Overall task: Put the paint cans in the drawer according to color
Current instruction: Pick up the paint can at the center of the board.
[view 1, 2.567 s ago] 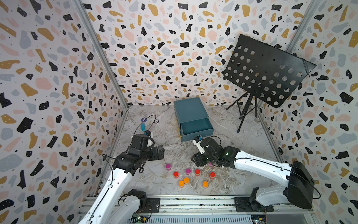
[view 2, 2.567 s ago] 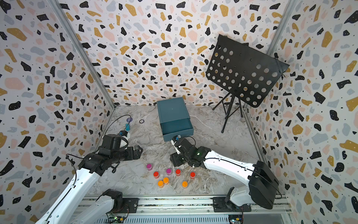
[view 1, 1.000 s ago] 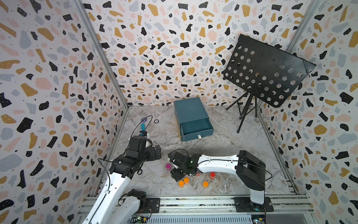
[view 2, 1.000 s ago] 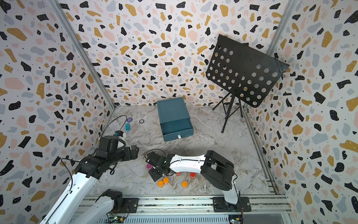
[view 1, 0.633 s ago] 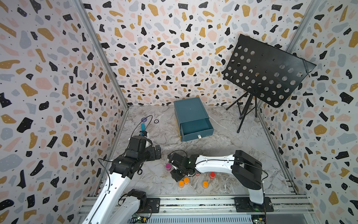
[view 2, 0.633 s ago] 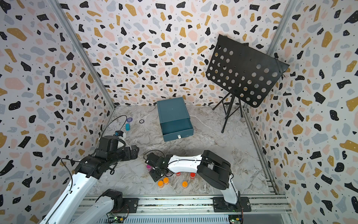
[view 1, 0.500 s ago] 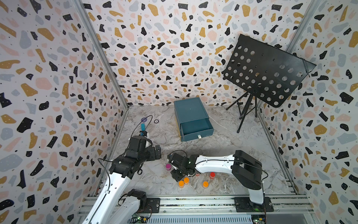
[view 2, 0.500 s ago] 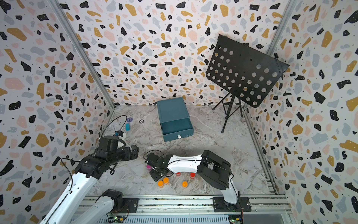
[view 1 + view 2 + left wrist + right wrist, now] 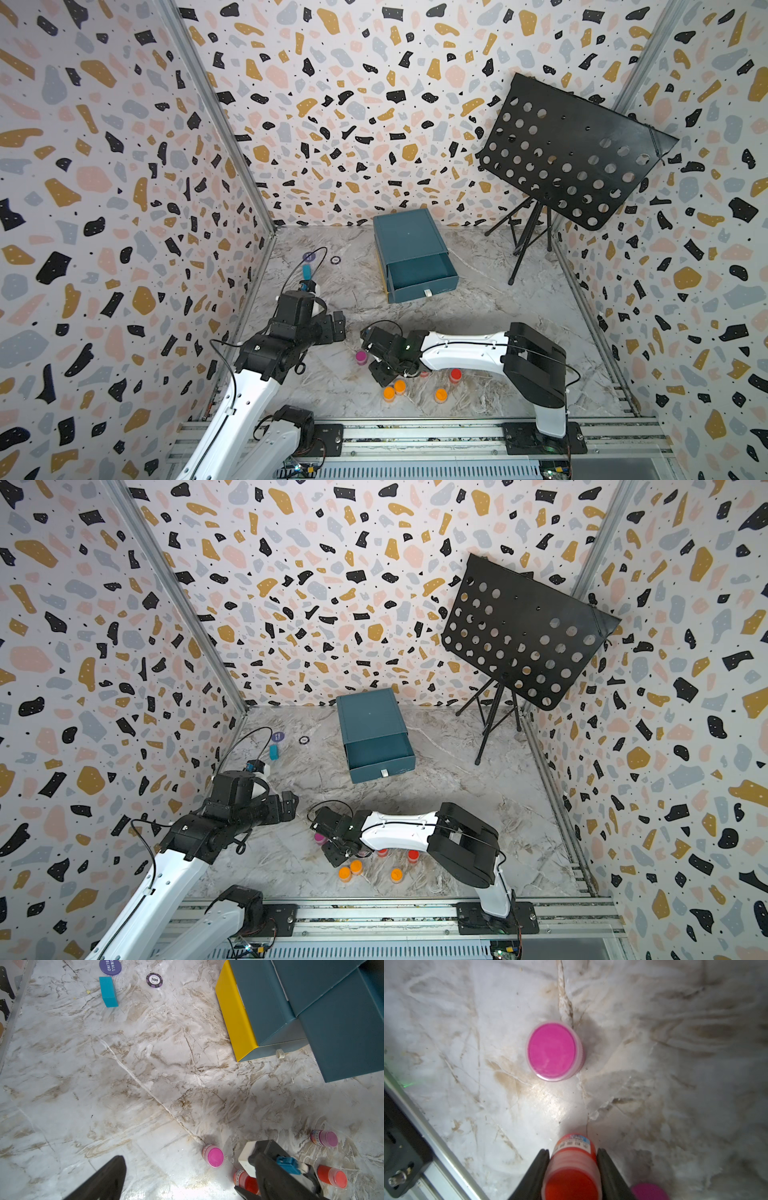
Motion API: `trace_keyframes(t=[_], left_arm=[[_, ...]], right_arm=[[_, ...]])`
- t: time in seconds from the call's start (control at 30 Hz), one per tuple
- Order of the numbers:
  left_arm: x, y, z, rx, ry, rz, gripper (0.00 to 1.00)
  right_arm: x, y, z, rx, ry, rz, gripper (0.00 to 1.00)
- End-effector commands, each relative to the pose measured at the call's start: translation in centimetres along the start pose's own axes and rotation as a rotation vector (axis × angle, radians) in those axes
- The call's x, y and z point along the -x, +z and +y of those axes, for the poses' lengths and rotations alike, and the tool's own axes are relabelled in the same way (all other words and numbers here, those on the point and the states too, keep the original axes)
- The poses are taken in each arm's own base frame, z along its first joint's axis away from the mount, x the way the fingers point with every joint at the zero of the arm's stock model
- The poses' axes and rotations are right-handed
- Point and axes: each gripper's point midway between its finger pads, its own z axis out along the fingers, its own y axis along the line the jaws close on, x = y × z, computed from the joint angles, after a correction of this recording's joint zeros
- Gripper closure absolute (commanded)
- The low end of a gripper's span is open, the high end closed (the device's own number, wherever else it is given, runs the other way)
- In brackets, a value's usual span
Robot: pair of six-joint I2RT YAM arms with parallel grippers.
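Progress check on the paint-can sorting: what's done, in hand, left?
Done: one drawer pulled open, apparently empty. In hand: right gripper closed around a red can. Left: every placement; the magenta cans and orange cans sit on the table; left gripper open, empty.

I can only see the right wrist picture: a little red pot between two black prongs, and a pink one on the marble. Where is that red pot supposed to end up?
Observer: A teal drawer box stands farther back, one drawer pulled out.
Operator: Are there other pots I'm missing?
Observer: Three orange pots sit by the front rail, close to the right gripper that flanks your red pot.
Operator: And the other arm?
Observer: The left gripper hangs open off to the side, holding nothing.
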Motion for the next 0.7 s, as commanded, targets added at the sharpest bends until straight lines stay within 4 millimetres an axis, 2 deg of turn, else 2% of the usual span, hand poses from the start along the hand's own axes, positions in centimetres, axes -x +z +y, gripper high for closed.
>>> trace_keyframes(t=[0.0, 0.13, 0.27, 0.47, 0.63, 0.67], left_arm=[[0.4, -0.1, 0.0, -0.005, -0.014, -0.023, 0.0], [0.4, -0.1, 0.0, -0.003, -0.013, -0.024, 0.0], [0.4, -0.1, -0.1, -0.008, -0.013, -0.024, 0.0], [0.4, -0.3, -0.1, -0.01, -0.017, -0.029, 0.0], [0.5, -0.4, -0.2, -0.017, -0.016, -0.033, 0.0], [0.4, -0.4, -0.2, -0.017, -0.015, -0.032, 0.0]], right_arm=[[3.8, -6.4, 0.7, -0.011, -0.047, -0.163, 0.74], [5.3, -9.2, 0.6, -0.034, -0.096, -0.222, 0.74], [7.3, -13.6, -0.4, -0.111, -0.145, -0.302, 0.72], [9.8, -18.9, -1.8, -0.095, -0.121, -0.422, 0.7], [11.4, -21.9, -3.8, -0.054, -0.101, -0.478, 0.7], [11.5, -22.2, -3.6, -0.039, -0.099, -0.482, 0.7]])
